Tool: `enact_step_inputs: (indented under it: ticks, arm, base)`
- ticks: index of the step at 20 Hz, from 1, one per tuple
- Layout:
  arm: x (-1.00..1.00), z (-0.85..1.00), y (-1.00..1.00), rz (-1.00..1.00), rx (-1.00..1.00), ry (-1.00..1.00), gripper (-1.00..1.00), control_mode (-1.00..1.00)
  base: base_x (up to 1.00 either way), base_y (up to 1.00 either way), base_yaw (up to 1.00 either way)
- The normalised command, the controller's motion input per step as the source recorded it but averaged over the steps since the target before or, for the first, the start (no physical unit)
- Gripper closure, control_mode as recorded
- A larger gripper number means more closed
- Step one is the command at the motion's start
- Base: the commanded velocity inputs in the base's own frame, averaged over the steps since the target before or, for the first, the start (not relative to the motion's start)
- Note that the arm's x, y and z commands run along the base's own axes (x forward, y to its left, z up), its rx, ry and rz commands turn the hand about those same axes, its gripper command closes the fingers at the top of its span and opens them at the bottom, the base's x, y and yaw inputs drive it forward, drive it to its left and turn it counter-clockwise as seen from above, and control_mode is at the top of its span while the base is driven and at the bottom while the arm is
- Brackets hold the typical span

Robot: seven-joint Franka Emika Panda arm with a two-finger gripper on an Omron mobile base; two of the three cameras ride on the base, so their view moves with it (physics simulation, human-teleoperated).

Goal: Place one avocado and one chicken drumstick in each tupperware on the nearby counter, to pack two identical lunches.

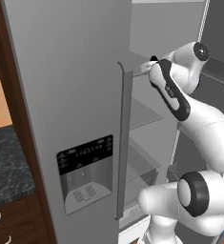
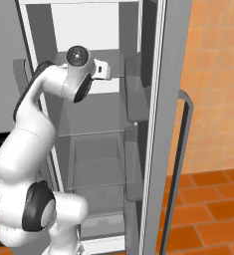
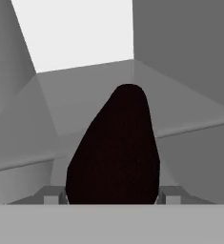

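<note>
A dark avocado [image 3: 116, 147] sits at the centre bottom of the hand view, clamped in the claw [image 3: 112, 194] (grey tips touching either side) inside the open fridge [image 2: 88, 149]. The worktop [image 1: 6, 162] lies at left base view's left edge.

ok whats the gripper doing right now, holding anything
gripper: closed on a dark avocado, inside the open fridge.
</note>
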Motion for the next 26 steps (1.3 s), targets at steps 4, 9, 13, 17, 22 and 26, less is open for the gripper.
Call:
enact_step_inputs:
  ticks: [4, 9, 13, 17, 22, 26]
  arm:
    - [-1.00, -0.31, 0.01, 0.14, -0.11, 0.00, 1.00, -1.00]
    - [-1.00, -0.21, 0.00, 0.09, -0.04, 0.00, 1.00, -1.00]
    - [-0.75, -0.25, 0.00, 0.04, -0.04, 0.00, 1.00, 1.00]
    - [0.00, 0.00, 0.00, 0.00, 0.00, 0.00, 1.00, 1.00]
    - [0.00, 0.00, 0.00, 0.00, 0.00, 0.00, 1.00, 1.00]
    - [0.00, 0.00, 0.00, 0.00, 0.00, 0.00, 1.00, 1.00]
  base:
    - [0.00, 0.00, 0.00]
    - [0.00, 0.00, 0.00]
    - [-0.25, 0.00, 0.01]
    - [-1.00, 0.01, 0.05]
    - [-0.96, 0.65, 0.15]
    - [-0.46, 1.00, 0.11]
